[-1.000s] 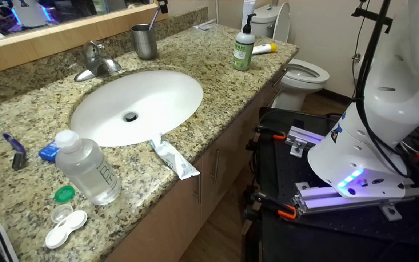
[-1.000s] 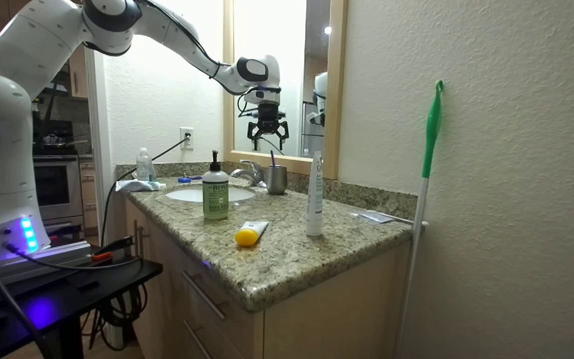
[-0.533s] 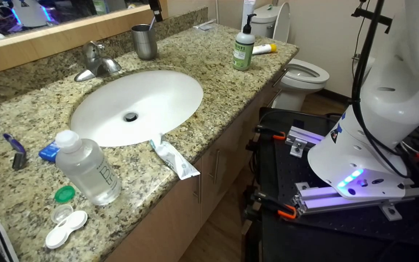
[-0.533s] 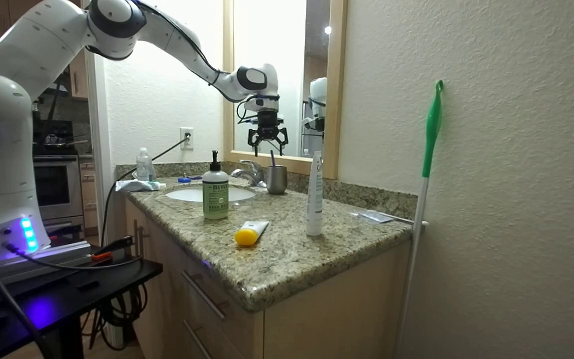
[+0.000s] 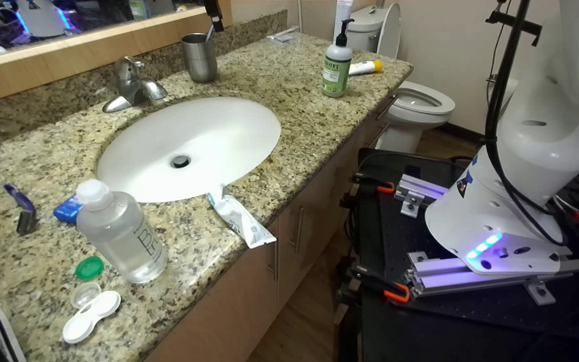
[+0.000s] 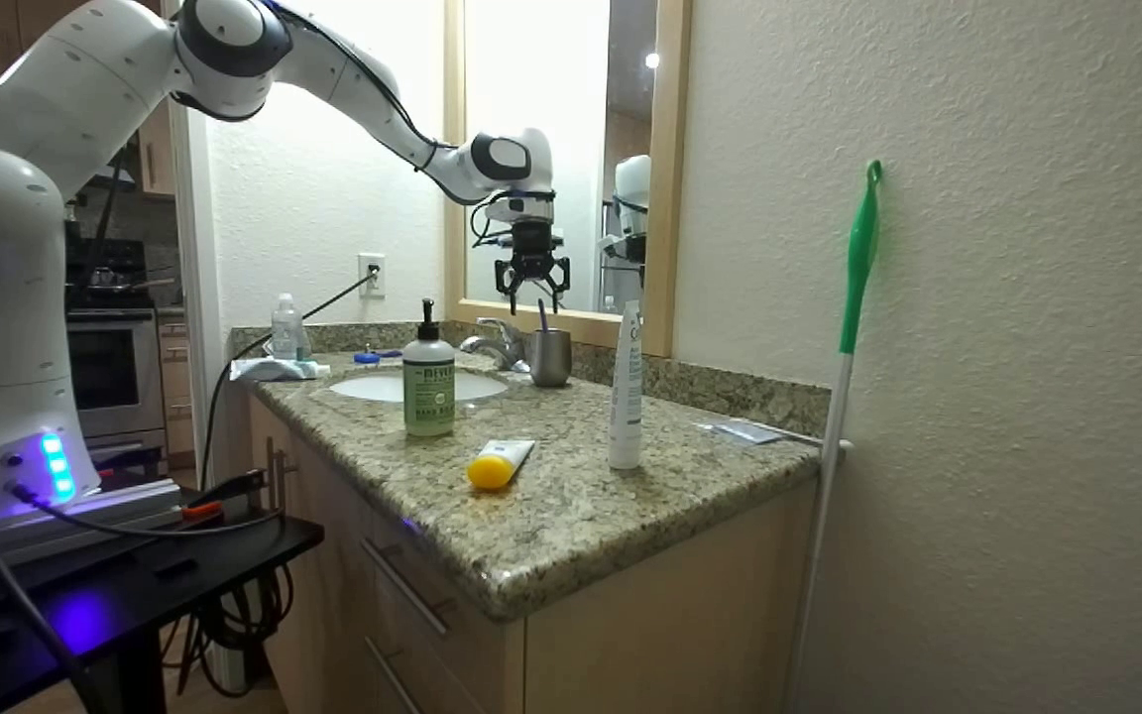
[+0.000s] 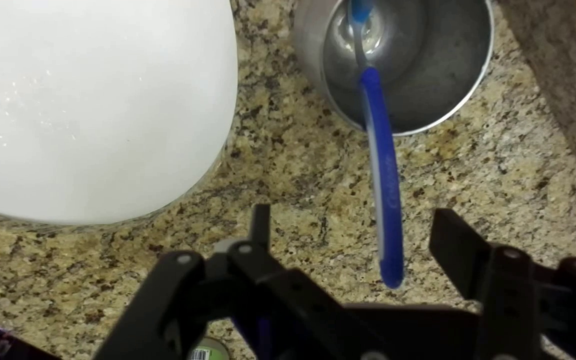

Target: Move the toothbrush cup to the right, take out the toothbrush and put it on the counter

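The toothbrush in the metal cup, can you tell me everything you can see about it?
The toothbrush looks like plastic: a long, slightly curved blue handle with a paler strip along one side and faint lettering, then a thin neck. Its bright blue head end points down inside the metal cup; the bristles aren't clear. It's tilted, seeming to lean on the cup's rim, handle sticking out. In the wrist view, the handle's end shows between the open gripper fingers, gaps on both sides, so nothing grips it.

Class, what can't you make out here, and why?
Toothbrush, far end: cut off by the wrist view's top edge; hidden by the cup in both exterior views.
Printed item: cut off by the left edge in an exterior view.
Upright tube: small print unreadable in an exterior view.
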Available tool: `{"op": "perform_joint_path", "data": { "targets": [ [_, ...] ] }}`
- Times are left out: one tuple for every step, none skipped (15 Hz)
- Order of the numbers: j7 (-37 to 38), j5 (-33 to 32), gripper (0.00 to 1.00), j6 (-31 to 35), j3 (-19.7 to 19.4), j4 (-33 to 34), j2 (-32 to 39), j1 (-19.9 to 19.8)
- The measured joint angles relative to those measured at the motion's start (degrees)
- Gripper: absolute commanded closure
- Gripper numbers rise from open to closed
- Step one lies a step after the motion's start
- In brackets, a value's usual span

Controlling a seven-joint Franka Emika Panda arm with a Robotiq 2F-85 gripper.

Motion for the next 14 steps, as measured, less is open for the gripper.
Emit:
{"op": "perform_joint_path", "data": {
  "targets": [
    [0.01,0.0,0.54,-0.09,0.0,0.0,0.0,-0.04],
    [0.07,0.01,0.62,-0.17,0.0,0.0,0.0,-0.08],
    [0.1,0.01,0.68,-0.28,0.0,0.0,0.0,-0.14],
    [0.14,0.0,0.76,-0.41,0.0,0.0,0.0,-0.19],
    [0.2,0.0,0.83,-0.62,-0.01,0.0,0.0,-0.24],
    [0.25,0.0,0.9,-0.77,-0.02,0.0,0.0,-0.26],
    [0.32,0.0,0.97,-0.9,-0.03,0.0,0.0,-0.27],
    [0.36,0.0,1.0,-0.99,-0.03,0.0,0.0,-0.28],
    [0.43,0.0,1.0,-1.04,-0.04,0.0,0.0,-0.28],
    [0.63,-0.08,0.97,-1.04,-0.09,0.02,-0.01,-0.27],
    [0.85,-0.09,0.97,-1.04,-0.19,0.03,0.0,-0.28],
    [0.95,-0.09,0.97,-1.12,-0.31,0.04,-0.01,-0.28],
    [1.1,-0.09,0.97,-1.24,-0.4,0.04,-0.01,-0.29],
    [1.25,-0.09,0.97,-1.41,-0.45,0.07,-0.03,-0.31]
  ]
}}
